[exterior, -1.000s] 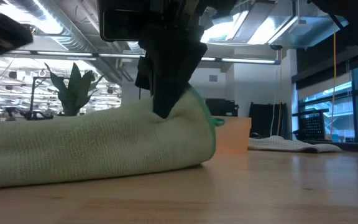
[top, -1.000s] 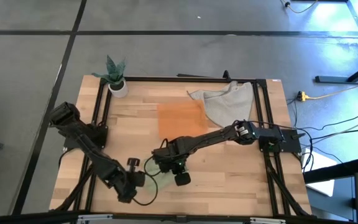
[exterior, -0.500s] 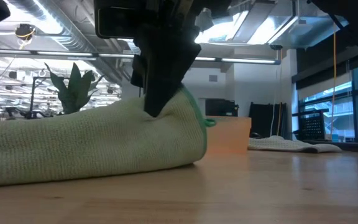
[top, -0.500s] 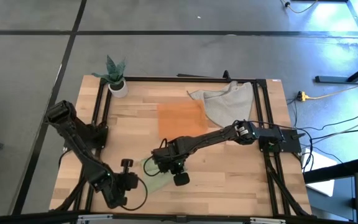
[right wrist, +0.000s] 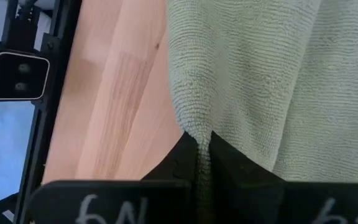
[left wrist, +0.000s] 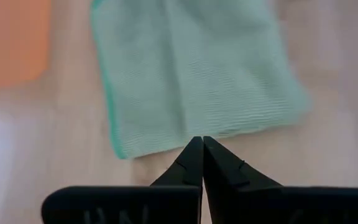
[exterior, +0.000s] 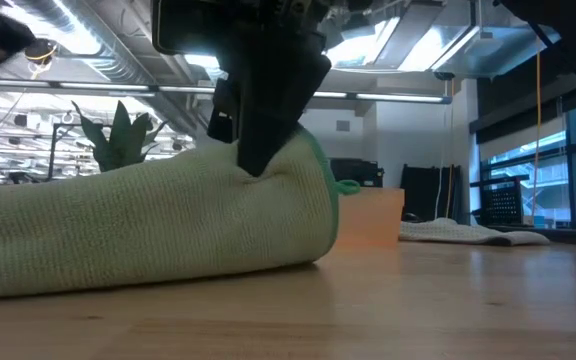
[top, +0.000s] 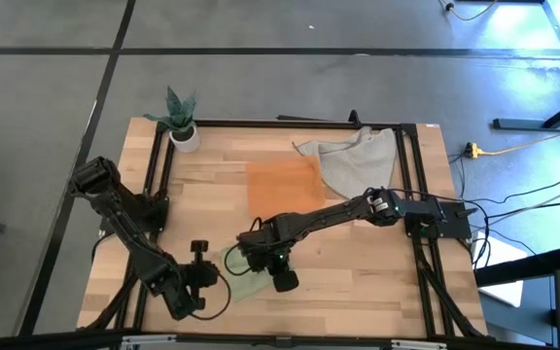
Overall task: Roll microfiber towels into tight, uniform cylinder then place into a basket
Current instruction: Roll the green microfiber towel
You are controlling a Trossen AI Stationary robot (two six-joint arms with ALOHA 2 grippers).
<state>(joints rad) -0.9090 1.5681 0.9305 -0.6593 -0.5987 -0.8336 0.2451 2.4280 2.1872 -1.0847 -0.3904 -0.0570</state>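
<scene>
1. Broadly, the wooden table [top: 358, 282] carries everything: the green towel [top: 246, 277] lies near the front edge between the two arms, and the orange basket [top: 282, 185] sits well behind it toward the middle, empty as far as the high view shows.
2. A second, grey towel [top: 353, 160] lies crumpled beside the basket, at the table's right rear, with a small potted plant [top: 181, 122] at the left rear corner.
3. The green towel is loosely folded or partly rolled, a soft hump in the low view [exterior: 148, 225]. It looks light, limp and grippy, not slippery; it should sag and unroll unless held under tension. The sensible hold is a pinch on a corner or hem, since the middle would only bunch up.
4. The right gripper [right wrist: 202, 149] has its fingers closed on an edge of the green towel; cloth is caught between the tips in the right wrist view, and the low view shows it pinching the top of the hump near the towel's right end.
5. The left gripper [left wrist: 201, 152] is fully closed and holds nothing, its tips just short of the towel's near edge and apparently not touching it.
</scene>
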